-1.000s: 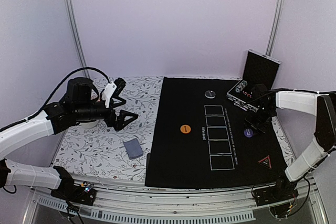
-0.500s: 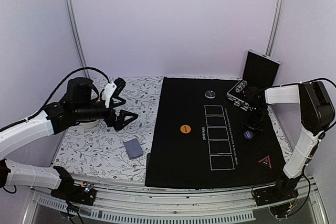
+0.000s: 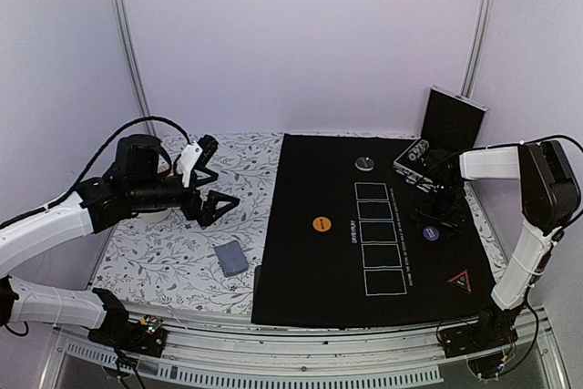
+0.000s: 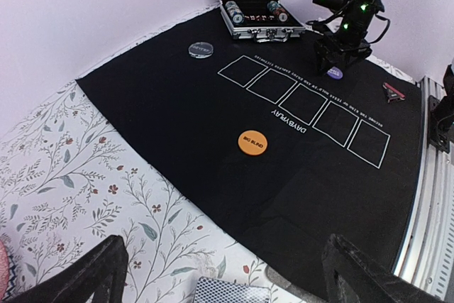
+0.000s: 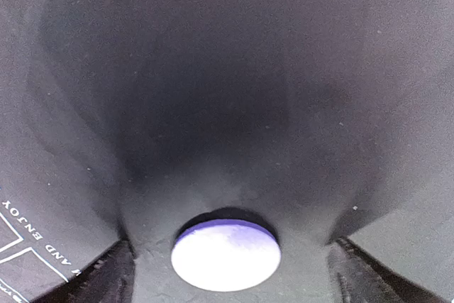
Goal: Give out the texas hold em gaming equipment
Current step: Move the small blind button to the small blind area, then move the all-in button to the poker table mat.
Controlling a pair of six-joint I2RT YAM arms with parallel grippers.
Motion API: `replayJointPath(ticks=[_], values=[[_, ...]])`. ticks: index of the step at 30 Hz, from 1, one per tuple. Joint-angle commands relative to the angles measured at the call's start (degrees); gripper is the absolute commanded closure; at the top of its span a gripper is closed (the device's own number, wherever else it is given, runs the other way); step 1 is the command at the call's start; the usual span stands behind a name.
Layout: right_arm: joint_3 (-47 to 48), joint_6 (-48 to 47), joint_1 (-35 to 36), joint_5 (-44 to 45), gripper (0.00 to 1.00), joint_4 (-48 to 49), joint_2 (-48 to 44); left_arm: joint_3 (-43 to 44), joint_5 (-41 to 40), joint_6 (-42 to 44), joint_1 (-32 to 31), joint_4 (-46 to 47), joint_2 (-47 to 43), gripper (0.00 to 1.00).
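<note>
Purple round plastic button disc, lying flat on the black felt mat, just right of the printed card boxes. I judge it light, stiff and smooth, and too thin to pinch by its faces; the hold belongs across its rim, pads kept low to the felt. My right pincer stands wide over it, fingers either side, touching nothing. My left pincer hangs equally wide over the floral cloth, holding nothing. The disc's lettering is washed out, my fingertips are cut off by the frame, and the striped chips in the silver-edged case are too small to count.
</note>
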Motion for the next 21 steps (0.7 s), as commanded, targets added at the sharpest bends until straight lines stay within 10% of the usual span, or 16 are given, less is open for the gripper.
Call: replayJointPath(ticks=[1,21], values=[[1.32,-0.08,-0.28,3.63,0.01,-5.25,-2.87,-0.78,0.09,0.59,-1.19,0.69,-0.24,0.02],[-17.26,14.65,-1.06,-5.62,0.01,-15.7,-23.09,-0.62,0.75,0.23,-1.19,0.52,-1.09,0.02]])
